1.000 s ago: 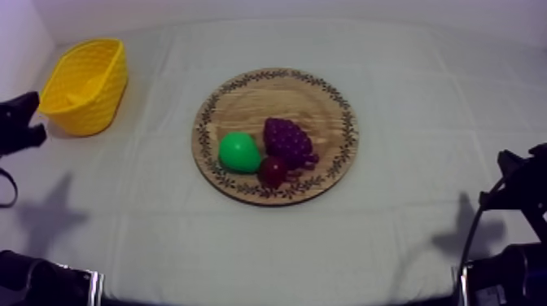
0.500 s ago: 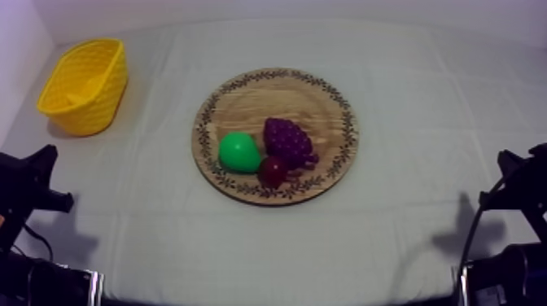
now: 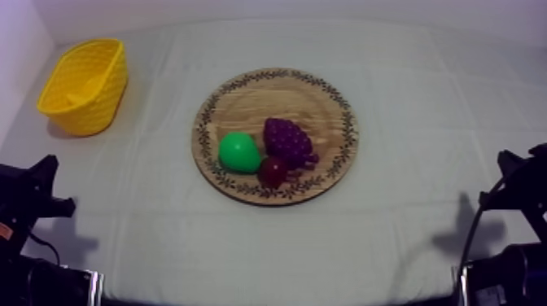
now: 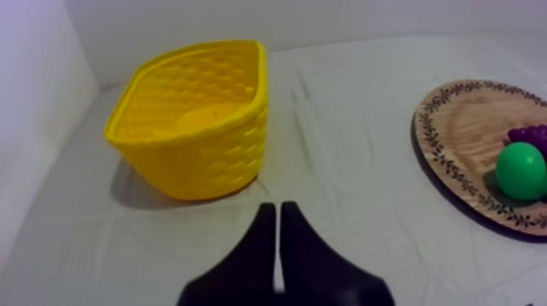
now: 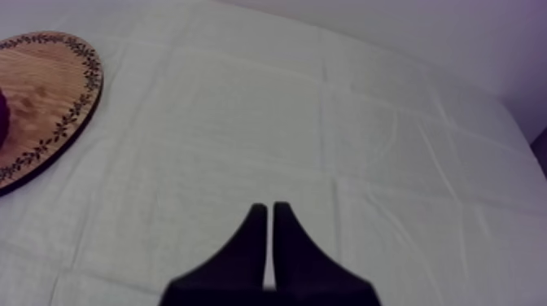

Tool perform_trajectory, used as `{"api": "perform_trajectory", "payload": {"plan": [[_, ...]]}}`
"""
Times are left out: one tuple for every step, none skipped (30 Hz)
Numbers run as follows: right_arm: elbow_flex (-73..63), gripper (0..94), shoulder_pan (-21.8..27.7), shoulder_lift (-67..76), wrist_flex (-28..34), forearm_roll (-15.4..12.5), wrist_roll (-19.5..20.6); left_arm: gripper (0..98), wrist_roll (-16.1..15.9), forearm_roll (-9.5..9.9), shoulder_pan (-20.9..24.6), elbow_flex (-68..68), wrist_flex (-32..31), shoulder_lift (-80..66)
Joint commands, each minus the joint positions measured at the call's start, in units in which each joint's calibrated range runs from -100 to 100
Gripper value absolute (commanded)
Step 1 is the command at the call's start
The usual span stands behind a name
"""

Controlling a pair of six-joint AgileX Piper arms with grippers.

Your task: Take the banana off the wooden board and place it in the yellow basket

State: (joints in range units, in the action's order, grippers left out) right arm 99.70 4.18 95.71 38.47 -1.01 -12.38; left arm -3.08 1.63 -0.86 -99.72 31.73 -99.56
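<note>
Banana [image 4: 199, 120], I judge, is the pale curved form inside the one yellow basket [image 3: 91, 104] at far left; its long axis I cannot tell. The left hand [image 4: 277, 210] is nearer, fingers together. The right hand [image 5: 266, 210] is together too. One wooden board [image 3: 244, 93] carries one pear [image 3: 238, 152], one bunch of grapes [image 3: 289, 140] and one small red fruit [image 3: 273, 171].

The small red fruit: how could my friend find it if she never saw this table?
Find the round wooden board in the middle of the table. Three toy fruits huddle on it, and the small red fruit is nearest the board's near rim. It is dark red, smaller than the green pear and the purple grapes.
</note>
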Motion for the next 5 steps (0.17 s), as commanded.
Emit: {"api": "perform_trajectory", "payload": {"plan": [[-0.03,0.6,0.03,0.04,0.00,0.01,0.00,0.1,1.93,0.14,-0.01,-0.05,0.04,-0.10],[-0.03,0.6,0.03,0.04,0.00,0.01,0.00,0.1,3.20,0.17,-0.02,-0.05,0.06,-0.13],[-0.03,0.6,0.03,0.04,0.00,0.01,0.00,0.1,4.73,0.20,-0.03,-0.05,0.08,-0.14],[-0.03,0.6,0.03,0.04,0.00,0.01,0.00,0.1,6.42,0.21,-0.03,-0.05,0.09,-0.16],[-0.03,0.6,0.03,0.04,0.00,0.01,0.00,0.1,8.15,0.22,-0.03,-0.05,0.10,-0.17]]}}
